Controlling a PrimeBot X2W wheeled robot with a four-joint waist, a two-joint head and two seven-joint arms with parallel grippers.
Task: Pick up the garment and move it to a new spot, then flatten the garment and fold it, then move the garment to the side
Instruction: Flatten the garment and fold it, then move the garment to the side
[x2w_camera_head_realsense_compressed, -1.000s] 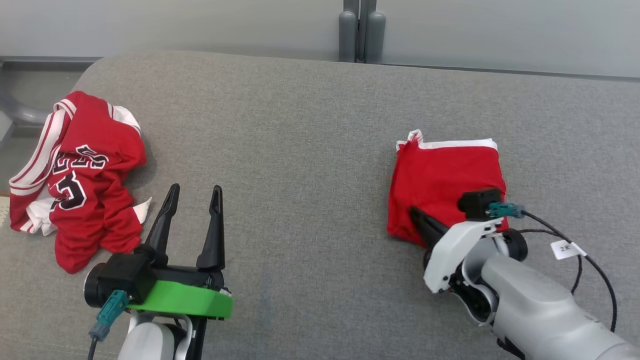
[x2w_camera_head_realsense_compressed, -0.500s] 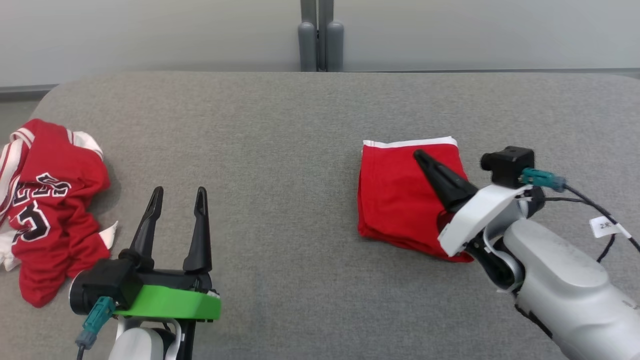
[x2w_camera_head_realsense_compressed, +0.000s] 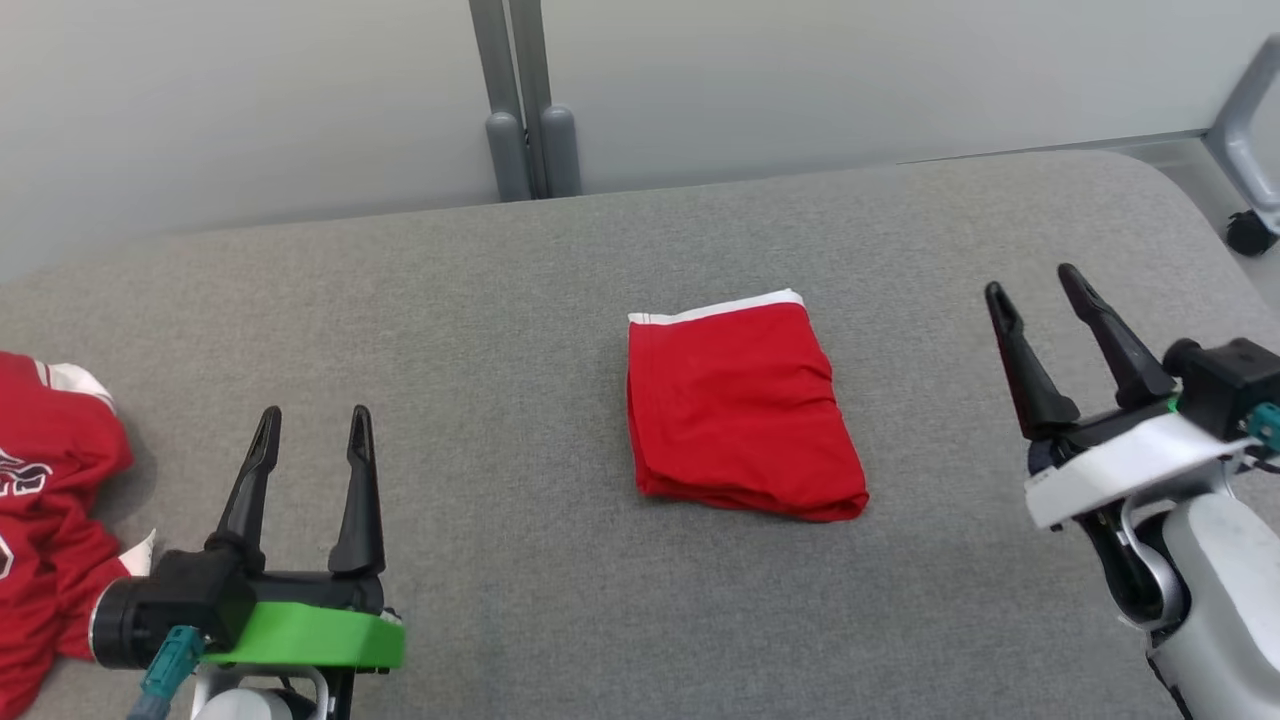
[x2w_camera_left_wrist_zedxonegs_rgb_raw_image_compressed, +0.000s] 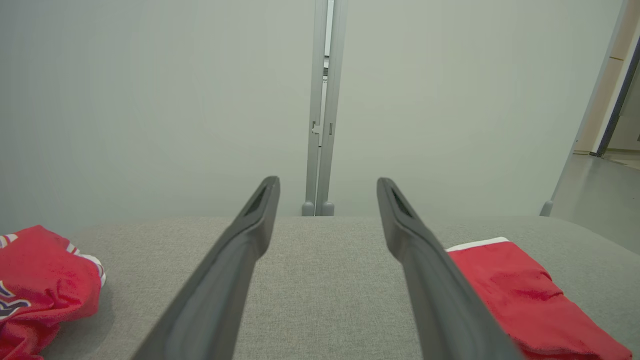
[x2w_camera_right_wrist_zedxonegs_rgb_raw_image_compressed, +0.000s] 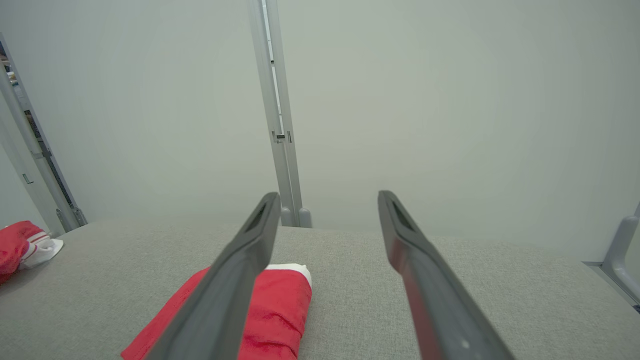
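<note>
A folded red garment (x2w_camera_head_realsense_compressed: 740, 405) with a white edge lies flat near the centre of a grey fabric surface (x2w_camera_head_realsense_compressed: 500, 280). The left pincer (x2w_camera_head_realsense_compressed: 315, 415) at 8 o'clock and the right pincer (x2w_camera_head_realsense_compressed: 1032, 282) at 3 o'clock both stand open and empty, neither touching it. A crumpled red jersey (x2w_camera_head_realsense_compressed: 50, 490) lies at 9 o'clock.

Two red items: folded garment (x2w_camera_head_realsense_compressed: 740, 410), crumpled jersey (x2w_camera_head_realsense_compressed: 45, 520); two tools: left tool (x2w_camera_head_realsense_compressed: 315, 412), right tool (x2w_camera_head_realsense_compressed: 1031, 280); one grey surface (x2w_camera_head_realsense_compressed: 500, 320).

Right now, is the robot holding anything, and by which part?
Nothing is held. The left gripper and right gripper are both open, and the folded red fabric garment with a white edge lies free between them.
</note>
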